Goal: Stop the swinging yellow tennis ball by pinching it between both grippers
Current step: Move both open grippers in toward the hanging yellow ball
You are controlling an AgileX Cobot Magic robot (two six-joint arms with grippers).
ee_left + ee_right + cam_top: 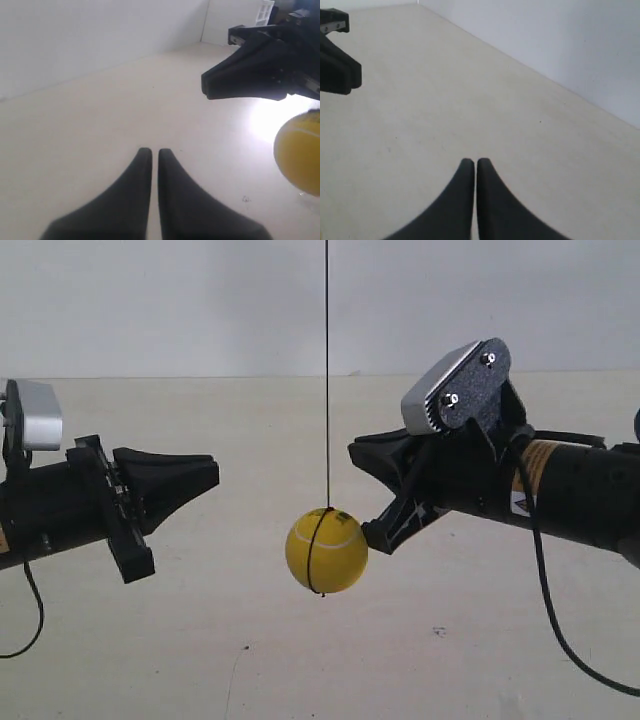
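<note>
A pale cream surface [180, 660] meets a plain white wall [150, 300]; the yellow tennis ball [327, 550] hangs above the surface on a thin black string [327, 370], between the two arms and nearer the arm at the exterior view's right, just below its tapered tip. The left gripper [150, 152] and the right gripper [472, 162] each have their jaws drawn together, with only a hairline slit between them, clamped on nothing. Both tapered tips stand clear of the ball, which shows at the edge of the left wrist view.
</note>
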